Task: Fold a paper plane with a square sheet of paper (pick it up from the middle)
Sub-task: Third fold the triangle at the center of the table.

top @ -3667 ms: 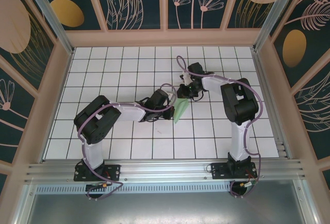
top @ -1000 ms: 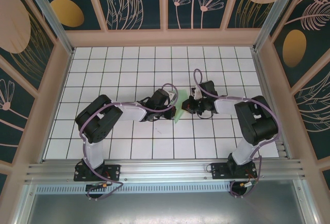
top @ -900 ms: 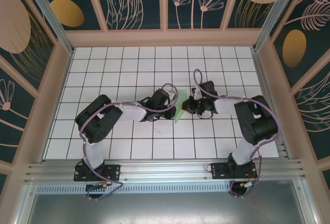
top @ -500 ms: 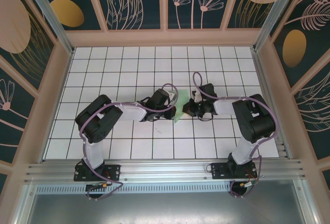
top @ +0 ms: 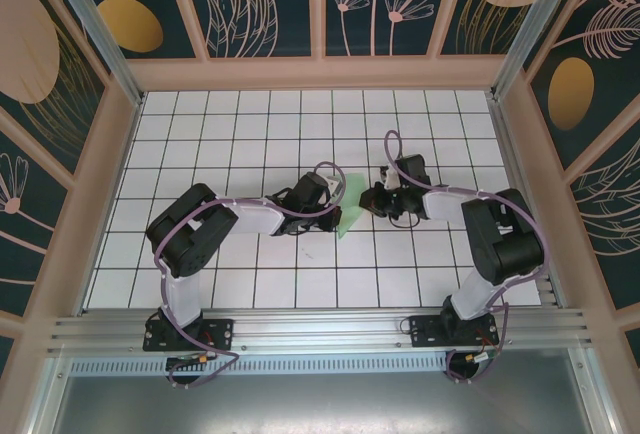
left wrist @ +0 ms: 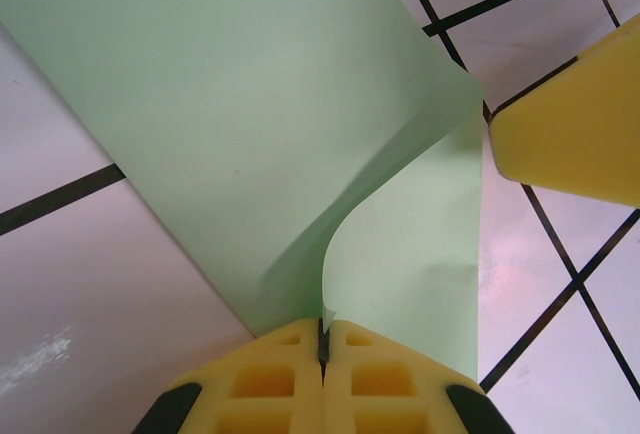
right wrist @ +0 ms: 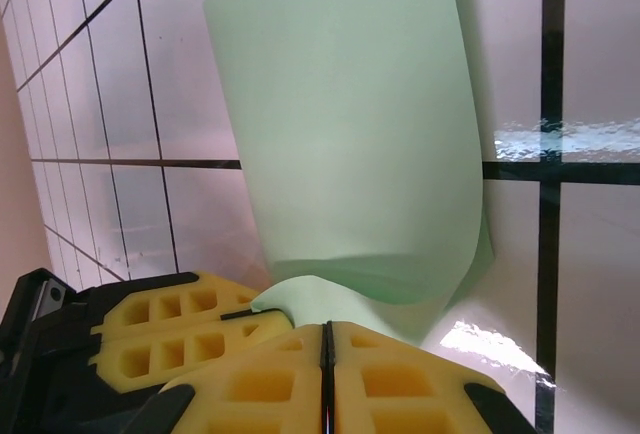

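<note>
Jaws of the left gripper (left wrist: pixel 322 332) are pressed together on the near edge of the square sheet of paper (left wrist: pixel 230 114), with the pale green paper running straight into the seam where they meet. From the left gripper the sheet spreads out over the white gridded table (top: pixel 200 124). One layer lies flat, and a second rises from the pinch and curls over it, so the fold is loose and not creased. The right gripper (right wrist: pixel 325 339) faces the left gripper from just across the sheet. Its jaws also look closed, with the curled edge of the paper right at their tips, but whether they pinch any paper cannot be told.

Judging by this, the work is in the middle of a fold and well short of done: no sharp crease shows and no pointed nose is formed. The next move likely calls for the left gripper to act as anchor. The right gripper would then take or push the loose flap, line its edge up with the layer beneath, and press the bend flat without dragging the thin sheet.
</note>
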Action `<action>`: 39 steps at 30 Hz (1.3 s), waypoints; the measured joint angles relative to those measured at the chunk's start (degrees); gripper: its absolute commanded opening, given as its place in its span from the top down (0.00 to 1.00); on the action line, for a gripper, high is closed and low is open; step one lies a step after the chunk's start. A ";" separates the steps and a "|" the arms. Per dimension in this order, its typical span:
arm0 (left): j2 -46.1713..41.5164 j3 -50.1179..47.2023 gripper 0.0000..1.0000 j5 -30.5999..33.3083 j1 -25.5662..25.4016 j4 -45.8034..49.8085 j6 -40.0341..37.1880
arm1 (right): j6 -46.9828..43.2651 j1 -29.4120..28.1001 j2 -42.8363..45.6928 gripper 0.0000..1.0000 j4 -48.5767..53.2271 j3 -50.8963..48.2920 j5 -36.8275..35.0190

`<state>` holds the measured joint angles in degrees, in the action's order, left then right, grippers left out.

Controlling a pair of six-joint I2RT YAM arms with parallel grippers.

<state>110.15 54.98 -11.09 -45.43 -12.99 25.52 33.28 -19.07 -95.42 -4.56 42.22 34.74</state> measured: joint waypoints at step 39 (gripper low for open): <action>0.00 -0.04 1.00 0.61 0.00 -0.07 0.26 | -2.80 3.10 -6.12 0.88 1.92 4.37 0.72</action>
<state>110.15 54.94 -10.48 -45.43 -13.06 25.78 30.48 -15.97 -101.54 -2.63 46.59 35.46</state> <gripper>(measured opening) 0.067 0.119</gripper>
